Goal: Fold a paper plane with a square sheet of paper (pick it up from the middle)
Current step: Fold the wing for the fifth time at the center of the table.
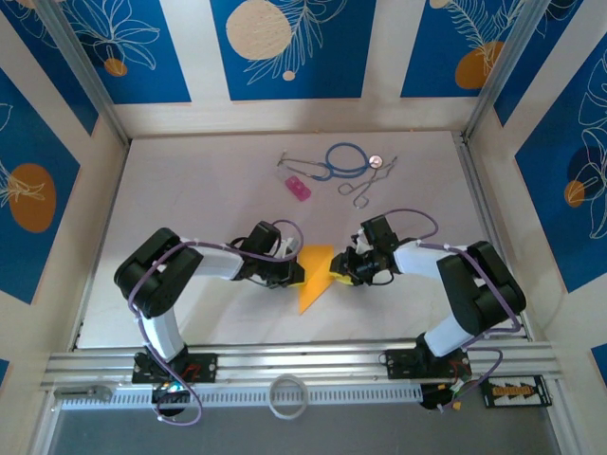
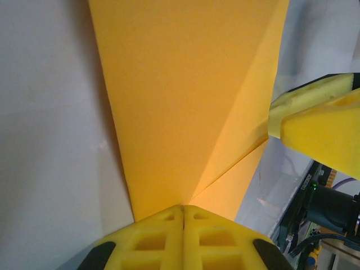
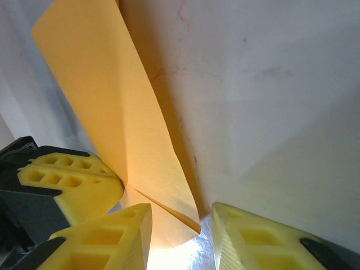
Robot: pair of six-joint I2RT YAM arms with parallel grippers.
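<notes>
The orange-yellow sheet of paper (image 1: 315, 275) lies mid-table, folded into a pointed wedge like a paper plane, its tip toward the near edge. My left gripper (image 1: 296, 270) is at its left side. In the left wrist view the jaws of the left gripper (image 2: 183, 209) are pressed together on the edge of the paper (image 2: 185, 101), where two creases meet. My right gripper (image 1: 343, 268) is at the paper's right side. Seen from the right wrist, the right gripper (image 3: 181, 236) stands open, and a folded corner of the paper (image 3: 129, 124) reaches loosely between its fingers.
Farther back on the table lie a small pink block (image 1: 299, 187), a blue stethoscope (image 1: 346, 159) and metal forceps (image 1: 365, 185). A white tape ring (image 1: 287, 395) sits on the near rail. Patterned walls close in the table on three sides.
</notes>
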